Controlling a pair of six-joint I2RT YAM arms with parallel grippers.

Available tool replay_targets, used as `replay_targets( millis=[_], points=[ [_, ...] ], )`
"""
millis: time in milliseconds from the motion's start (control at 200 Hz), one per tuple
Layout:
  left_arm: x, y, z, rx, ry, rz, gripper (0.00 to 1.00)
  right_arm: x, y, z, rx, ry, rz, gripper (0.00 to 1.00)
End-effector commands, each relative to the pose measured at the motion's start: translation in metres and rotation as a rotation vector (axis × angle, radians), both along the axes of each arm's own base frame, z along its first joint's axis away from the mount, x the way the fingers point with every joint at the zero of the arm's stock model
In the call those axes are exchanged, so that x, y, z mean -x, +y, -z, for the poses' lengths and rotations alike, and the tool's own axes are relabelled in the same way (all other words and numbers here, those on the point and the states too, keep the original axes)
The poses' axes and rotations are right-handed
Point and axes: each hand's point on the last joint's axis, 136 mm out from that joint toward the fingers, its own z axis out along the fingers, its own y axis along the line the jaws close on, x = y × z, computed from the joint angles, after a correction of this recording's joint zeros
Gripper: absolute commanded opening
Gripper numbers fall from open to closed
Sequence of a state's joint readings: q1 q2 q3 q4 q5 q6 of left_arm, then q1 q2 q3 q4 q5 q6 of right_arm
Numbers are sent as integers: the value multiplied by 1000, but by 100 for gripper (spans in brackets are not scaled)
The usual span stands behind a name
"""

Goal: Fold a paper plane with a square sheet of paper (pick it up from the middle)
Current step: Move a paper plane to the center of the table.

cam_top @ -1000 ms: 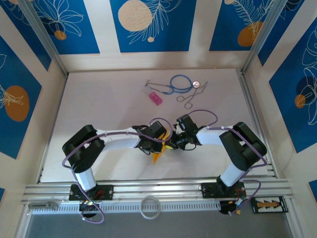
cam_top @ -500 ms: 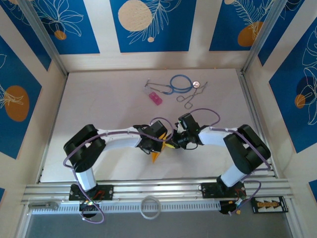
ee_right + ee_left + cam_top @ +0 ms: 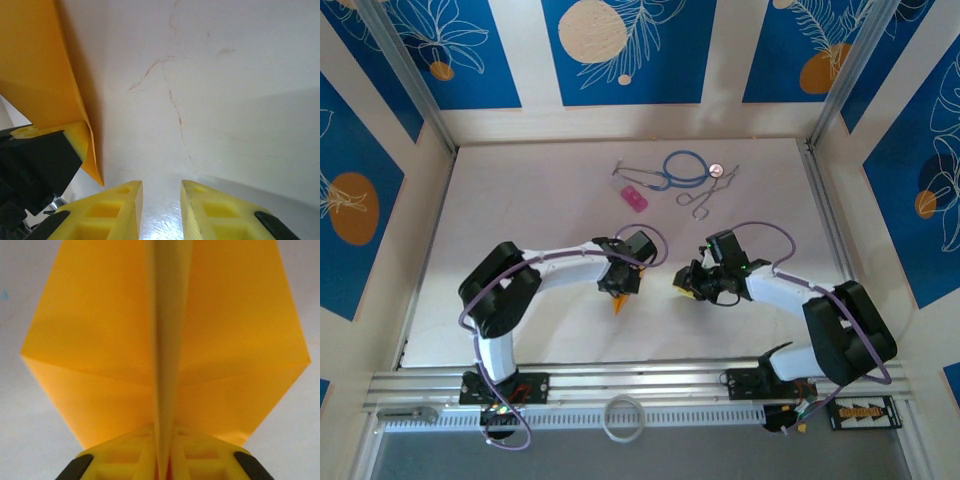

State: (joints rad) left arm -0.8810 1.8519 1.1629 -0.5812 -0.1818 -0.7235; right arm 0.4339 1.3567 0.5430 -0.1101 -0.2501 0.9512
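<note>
From my station I can read no writing, label, brand or number anywhere. The paper plane (image 3: 100, 330) is plain orange-yellow. The wall panels (image 3: 660, 60) carry only leaf, flower and circle drawings. The pink block (image 3: 635, 198) is too small for me to make out any print.

Right jaws now apart, off the paper plane (image 3: 618, 304), well clear of the left jaws.
</note>
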Motion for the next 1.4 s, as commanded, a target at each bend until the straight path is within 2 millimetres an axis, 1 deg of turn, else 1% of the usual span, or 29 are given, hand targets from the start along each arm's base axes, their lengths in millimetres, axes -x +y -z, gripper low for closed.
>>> replay_targets(
  millis=[0, 155, 235, 355, 435, 500, 590, 710, 840, 1045, 1156, 1396],
  points=[
    [2, 7, 11, -48, 32, -2, 15, 5, -5, -2, 3, 2, 5, 27],
    [5, 7, 20, -34, 60, -17, 18, 6, -6, -2, 2, 3, 7, 27],
    [7, 8, 24, -33, 73, -28, 25, 6, -6, -2, 0, 6, 11, 27],
    [10, 10, 33, -36, 95, -69, 28, 5, -6, -3, -5, 5, 12, 27],
    [12, 11, 37, -31, 106, -103, 33, 5, -6, -5, -7, 1, 12, 27],
    [12, 11, 39, -21, 105, -130, 34, 6, -6, -6, -9, -5, 12, 27],
    [11, 13, 38, -30, 95, -155, 38, 5, -6, -8, -14, -10, 10, 27],
    [6, 18, 33, -72, 67, -166, 39, 5, -7, -9, -21, -11, 8, 28],
    [3, 14, 28, -73, 63, -161, 39, 4, -8, -10, -32, -14, 2, 28],
    [-6, 2, 1, -25, 23, -167, 43, 1, -13, -15, -35, -32, 8, 28],
    [-8, 0, -8, 0, 10, -178, 44, -1, -15, -20, -41, -44, 16, 28],
    [-11, -3, -29, 43, -23, -191, 48, 1, -19, -25, -42, -53, 23, 28]
  ],
)
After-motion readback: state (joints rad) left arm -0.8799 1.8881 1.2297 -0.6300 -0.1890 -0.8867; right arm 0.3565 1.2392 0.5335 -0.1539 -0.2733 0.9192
